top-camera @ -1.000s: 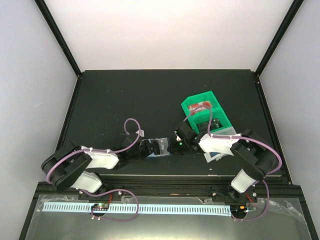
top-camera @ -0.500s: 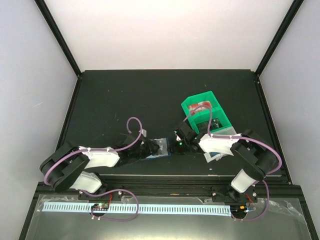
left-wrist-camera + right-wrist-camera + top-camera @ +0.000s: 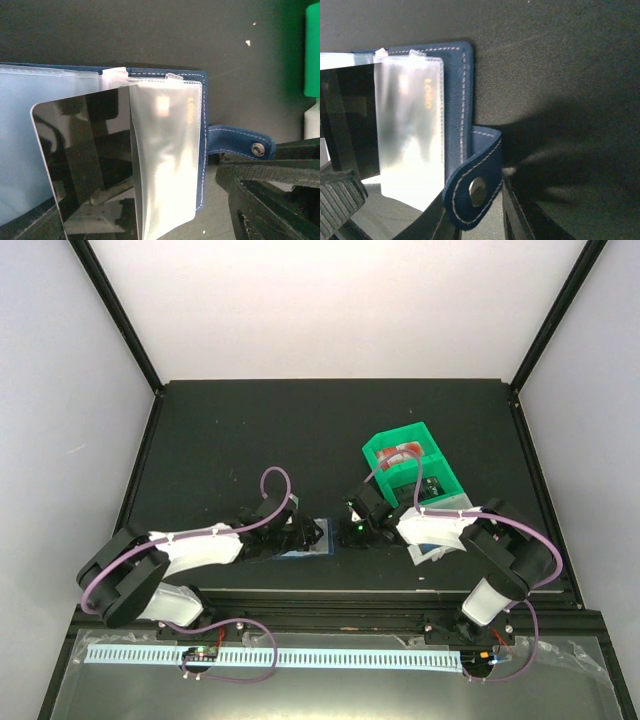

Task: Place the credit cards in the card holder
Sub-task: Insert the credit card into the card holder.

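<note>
- My left arm has reached farther across to the right since a moment ago. The left gripper (image 3: 303, 532) now sits right over the card holder (image 3: 457, 90), and before it was a bit short of it.
- The black table (image 3: 250, 430) holds everything. The card holder lies open and flat on it near my two arms, so both can reach it.
- The green bin (image 3: 400, 455) stands behind my right arm. Something red and white lies inside — maybe more cards, but I cannot tell.
- The right gripper (image 3: 352, 530) is down low, just beside the card holder on its right side.
- The credit card (image 3: 85, 165) is dark and shiny. My left fingers are spread wide apart and do not pinch it; it sits tilted up off the pages. Its far edge is tucked at the mouth of the clear sleeve (image 3: 165, 160).
- The sleeve bulges open a little, I think because the card is pushing in there.
- The snap tab (image 3: 475, 170) curls up between my right fingers. They look pressed on it from both sides — I think this keeps the card holder from sliding while the card goes in.
- Next I would push the card in slowly and straight, or the thin sleeve could crumple.
</note>
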`<action>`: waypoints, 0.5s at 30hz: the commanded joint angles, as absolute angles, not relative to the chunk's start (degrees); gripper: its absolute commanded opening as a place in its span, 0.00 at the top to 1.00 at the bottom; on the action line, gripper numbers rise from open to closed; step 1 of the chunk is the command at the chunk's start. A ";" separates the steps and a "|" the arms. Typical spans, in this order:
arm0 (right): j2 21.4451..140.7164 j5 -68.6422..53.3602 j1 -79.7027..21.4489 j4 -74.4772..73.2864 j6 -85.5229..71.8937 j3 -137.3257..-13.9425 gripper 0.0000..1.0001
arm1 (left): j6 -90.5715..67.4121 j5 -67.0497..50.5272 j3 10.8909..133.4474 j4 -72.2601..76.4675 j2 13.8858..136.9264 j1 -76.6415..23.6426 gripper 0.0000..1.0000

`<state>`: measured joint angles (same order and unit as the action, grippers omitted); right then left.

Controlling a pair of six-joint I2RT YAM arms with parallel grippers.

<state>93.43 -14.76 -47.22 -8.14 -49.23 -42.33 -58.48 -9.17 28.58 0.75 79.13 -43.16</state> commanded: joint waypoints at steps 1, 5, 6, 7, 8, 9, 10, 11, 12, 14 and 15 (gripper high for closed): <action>96.46 -13.69 -47.68 -13.50 -48.10 -40.70 0.74 | -55.37 -7.56 29.43 -13.07 77.23 -43.24 0.23; 96.74 -13.74 -47.71 -13.37 -48.12 -40.74 0.74 | -54.93 -8.54 30.67 -16.09 75.21 -43.15 0.18; 96.84 -13.71 -47.67 -13.35 -48.11 -40.78 0.74 | -55.01 -8.27 31.06 -17.26 74.89 -43.15 0.17; 96.93 -13.71 -47.72 -13.36 -48.17 -40.85 0.74 | -55.02 -7.71 31.60 -18.71 74.76 -43.11 0.17; 96.99 -13.67 -47.69 -13.32 -48.32 -40.87 0.74 | -54.98 -6.94 32.26 -20.60 74.59 -43.07 0.15; 96.95 -13.71 -47.71 -13.24 -48.34 -40.91 0.74 | -54.86 -6.47 32.60 -21.94 74.23 -43.02 0.14; 96.99 -13.71 -47.72 -13.19 -48.37 -41.00 0.74 | -54.83 -6.26 32.68 -22.32 73.82 -42.98 0.13; 96.87 -13.63 -47.66 -13.26 -48.42 -41.03 0.74 | -54.76 -6.24 32.76 -22.51 73.71 -42.90 0.13; 96.86 -13.56 -47.66 -13.29 -48.38 -41.19 0.74 | -54.48 -6.20 32.95 -22.96 72.86 -42.89 0.12; 96.70 -13.37 -47.69 -13.48 -48.30 -41.29 0.74 | -53.72 -6.10 33.76 -24.28 71.49 -42.53 0.11; 96.68 -13.22 -47.70 -13.53 -48.26 -41.37 0.74 | -53.26 -6.19 34.16 -24.88 71.15 -42.27 0.10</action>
